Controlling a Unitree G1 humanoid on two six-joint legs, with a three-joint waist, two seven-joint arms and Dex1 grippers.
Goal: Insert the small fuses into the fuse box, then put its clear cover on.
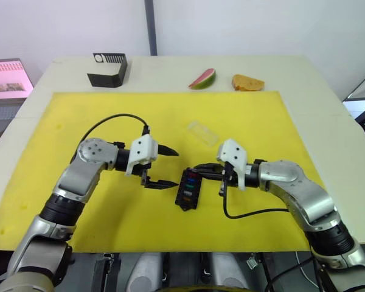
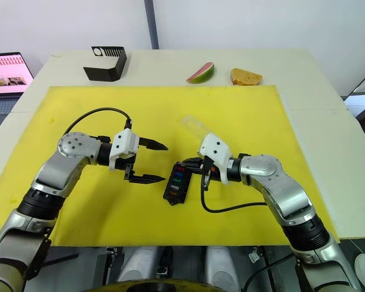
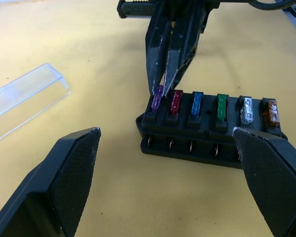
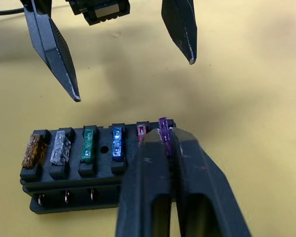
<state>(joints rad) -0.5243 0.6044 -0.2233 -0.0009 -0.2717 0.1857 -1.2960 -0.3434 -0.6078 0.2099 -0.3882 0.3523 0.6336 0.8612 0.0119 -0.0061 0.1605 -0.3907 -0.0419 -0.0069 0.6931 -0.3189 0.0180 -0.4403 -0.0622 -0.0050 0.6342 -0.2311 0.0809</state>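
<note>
Fuse insertion is at its last piece. The right pincer [image 4: 168, 143] is clamped on the purple fuse [image 3: 157, 97], seating it in the end slot of the fuse box [image 1: 188, 188] mid-mat. The left pincer [image 1: 164, 166] hangs apart, empty. Next move, judged: press home, release, fetch the clear cover [image 1: 202, 132] nearby.

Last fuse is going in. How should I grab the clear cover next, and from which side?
Pinch the clear cover across its narrow width, on the two long side walls near mid-length, coming from above. It lies flat and alone on the yellow mat, beyond the fuse box, so both long edges are open.
</note>
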